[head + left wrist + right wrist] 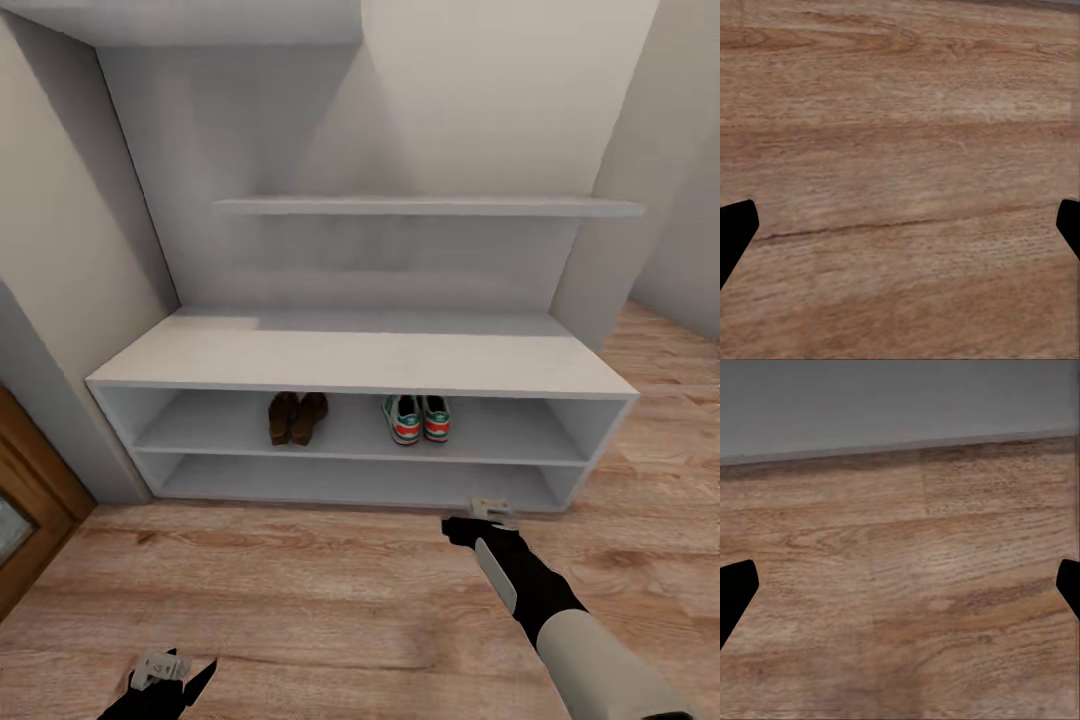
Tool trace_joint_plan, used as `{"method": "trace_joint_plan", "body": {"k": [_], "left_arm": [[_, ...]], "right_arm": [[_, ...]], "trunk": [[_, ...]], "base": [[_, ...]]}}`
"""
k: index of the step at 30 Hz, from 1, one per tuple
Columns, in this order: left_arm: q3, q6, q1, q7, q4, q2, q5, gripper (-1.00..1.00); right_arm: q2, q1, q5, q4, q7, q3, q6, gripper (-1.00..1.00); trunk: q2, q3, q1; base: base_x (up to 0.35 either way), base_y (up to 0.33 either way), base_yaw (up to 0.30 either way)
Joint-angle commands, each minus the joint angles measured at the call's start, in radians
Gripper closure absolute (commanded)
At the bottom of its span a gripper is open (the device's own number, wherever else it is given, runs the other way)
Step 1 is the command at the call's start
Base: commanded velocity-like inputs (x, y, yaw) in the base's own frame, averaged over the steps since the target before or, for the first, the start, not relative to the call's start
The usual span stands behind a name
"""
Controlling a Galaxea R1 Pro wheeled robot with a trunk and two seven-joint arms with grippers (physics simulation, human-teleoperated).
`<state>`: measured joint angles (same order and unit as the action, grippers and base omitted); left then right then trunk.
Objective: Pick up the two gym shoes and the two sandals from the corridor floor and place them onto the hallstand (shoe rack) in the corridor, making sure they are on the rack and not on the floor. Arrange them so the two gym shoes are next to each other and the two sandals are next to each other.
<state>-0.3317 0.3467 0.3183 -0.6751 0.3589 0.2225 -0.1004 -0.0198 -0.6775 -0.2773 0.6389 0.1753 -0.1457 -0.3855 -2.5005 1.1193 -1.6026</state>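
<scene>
The pale grey hallstand [360,362] fills the middle of the head view. On its upper open shelf, two brown sandals [296,417] sit side by side at centre-left, and two white gym shoes [417,418] with green and red accents sit side by side to their right. My right gripper [478,520] hangs low over the corridor floor [300,580] just in front of the rack's base, open and empty, its fingertips [735,592] wide apart. My left gripper [175,672] is near the bottom edge over the floor, open and empty, with fingertips [735,232] wide apart.
A wooden door frame [30,500] stands at the left. Walls close in on both sides of the rack, with a wall shelf [430,207] above the bench. Wood flooring extends right past the rack [660,400]. The rack's grey base [900,405] shows in the right wrist view.
</scene>
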Motion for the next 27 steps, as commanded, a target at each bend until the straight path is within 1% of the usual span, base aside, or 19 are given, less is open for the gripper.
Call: {"method": "trace_joint_plan", "body": {"k": [1, 2, 7, 16, 17, 20, 23, 27], "left_arm": [[-0.008, 0.006, 0.001, 0.002, 0.000, -0.001, -0.010, -1.00], [-0.009, 0.007, 0.001, 0.025, 0.000, -0.002, -0.010, -1.00], [-0.008, 0.007, 0.001, 0.057, -0.001, -0.003, -0.011, -1.00], [-0.008, 0.008, 0.001, 0.074, 0.000, -0.003, -0.012, -1.00], [-0.008, 0.008, 0.001, 0.077, -0.001, -0.002, -0.011, -1.00], [-0.009, 0.008, 0.001, 0.077, -0.002, -0.002, -0.010, -1.00], [-0.010, 0.007, 0.001, 0.079, -0.002, -0.001, -0.009, -1.00], [-0.010, 0.007, 0.001, 0.079, -0.003, 0.000, 0.000, -1.00]], "right_arm": [[-0.002, 0.000, -0.011, -0.006, 0.009, -0.008, -0.001, -1.00], [-0.004, 0.000, -0.011, -0.031, 0.008, -0.008, 0.016, -1.00], [-0.007, 0.001, -0.009, -0.080, 0.005, -0.008, 0.071, -1.00], [-0.011, 0.001, -0.008, -0.207, 0.002, -0.008, 0.204, -1.00], [-0.015, 0.002, -0.008, -0.276, 0.001, -0.009, 0.269, -1.00], [-0.019, 0.002, -0.006, -0.338, 0.001, -0.009, 0.324, -1.00], [-0.022, 0.003, 0.004, -0.407, 0.001, -0.010, 0.389, -1.00], [-0.023, 0.004, 0.040, -0.495, 0.000, -0.010, 0.493, -1.00]], "trunk": [[0.000, 0.001, 0.001], [0.000, 0.001, 0.001], [0.000, 0.001, 0.001], [0.000, 0.001, 0.001], [0.000, 0.001, 0.001], [0.000, 0.001, 0.001], [0.000, 0.001, 0.001], [0.000, 0.001, 0.001]], "base": [[-0.336, 0.000, 0.000], [-0.336, 0.000, 0.000], [-0.336, 0.000, 0.000], [-0.336, 0.000, 0.000], [-0.335, 0.000, 0.000], [-0.266, 0.000, 0.000], [-0.141, 0.000, 0.000], [-0.065, 0.000, 0.000]]}}
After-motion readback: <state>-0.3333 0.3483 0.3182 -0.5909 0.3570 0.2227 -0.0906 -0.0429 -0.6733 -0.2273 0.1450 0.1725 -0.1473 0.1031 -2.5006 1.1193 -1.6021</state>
